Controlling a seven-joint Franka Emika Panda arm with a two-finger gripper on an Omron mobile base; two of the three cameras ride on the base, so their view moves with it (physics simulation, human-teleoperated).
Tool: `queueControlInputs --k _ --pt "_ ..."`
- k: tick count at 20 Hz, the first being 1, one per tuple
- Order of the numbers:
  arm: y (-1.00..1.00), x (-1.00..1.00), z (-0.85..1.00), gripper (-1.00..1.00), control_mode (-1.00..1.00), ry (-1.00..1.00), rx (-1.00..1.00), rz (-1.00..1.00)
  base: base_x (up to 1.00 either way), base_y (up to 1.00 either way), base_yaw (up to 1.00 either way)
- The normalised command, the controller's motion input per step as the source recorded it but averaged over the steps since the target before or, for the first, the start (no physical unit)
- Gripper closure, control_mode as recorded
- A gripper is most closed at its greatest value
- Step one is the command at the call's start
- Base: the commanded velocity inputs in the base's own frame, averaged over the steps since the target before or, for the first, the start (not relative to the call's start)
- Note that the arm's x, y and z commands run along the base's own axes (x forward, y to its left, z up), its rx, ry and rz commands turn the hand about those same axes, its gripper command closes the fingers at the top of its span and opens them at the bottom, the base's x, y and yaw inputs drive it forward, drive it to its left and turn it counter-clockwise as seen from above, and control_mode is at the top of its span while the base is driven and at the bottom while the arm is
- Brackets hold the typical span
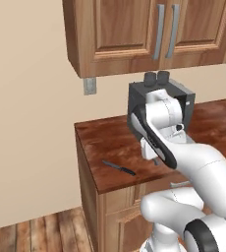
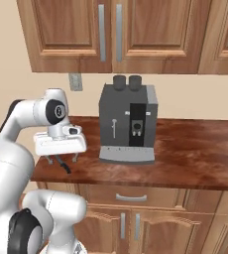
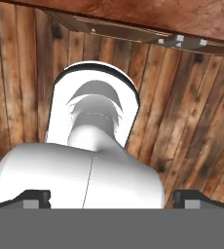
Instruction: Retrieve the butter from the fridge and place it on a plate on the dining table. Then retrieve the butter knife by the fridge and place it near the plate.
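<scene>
The butter knife lay untouched on the wooden counter near its front edge; the gripper hovered up and to the right of it, jaws spread wide, empty; judging by that, the knife pickup remained ahead.

tabletop runs along the wall over base cabinets. the coffee machine stands on it toward the back, beneath the wall cabinets. the butter knife lies flat on the tabletop near its front edge, left of the machine. the gripper hangs up and to the right of the knife, jaws spread, not touching. an outlet sits on the wall left of the machine.
</scene>
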Motion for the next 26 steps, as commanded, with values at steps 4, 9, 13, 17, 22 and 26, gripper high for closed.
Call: queueControlInputs --k 4,9,13,17,22,26 --pt "0.00 0.00 0.00 -1.00 1.00 0.00 0.00 0.00 0.11 0.14 0.00" --pt "0.00 0.00 0.00 -1.00 1.00 0.00 0.00 0.00 0.35 0.38 0.02" --pt "0.27 0.68 -0.43 -1.00 -1.00 0.00 0.02 0.15 0.00 0.00 0.00" --pt "0.41 0.81 -0.63 -1.00 -1.00 0.00 0.06 0.20 0.00 0.00 0.00" --pt "0.32 0.75 -0.66 -1.00 -1.00 0.00 0.08 0.18 0.00 0.00 0.00" --pt "0.17 0.58 -0.63 -1.00 -1.00 0.00 0.07 0.11 0.00 0.00 0.00"
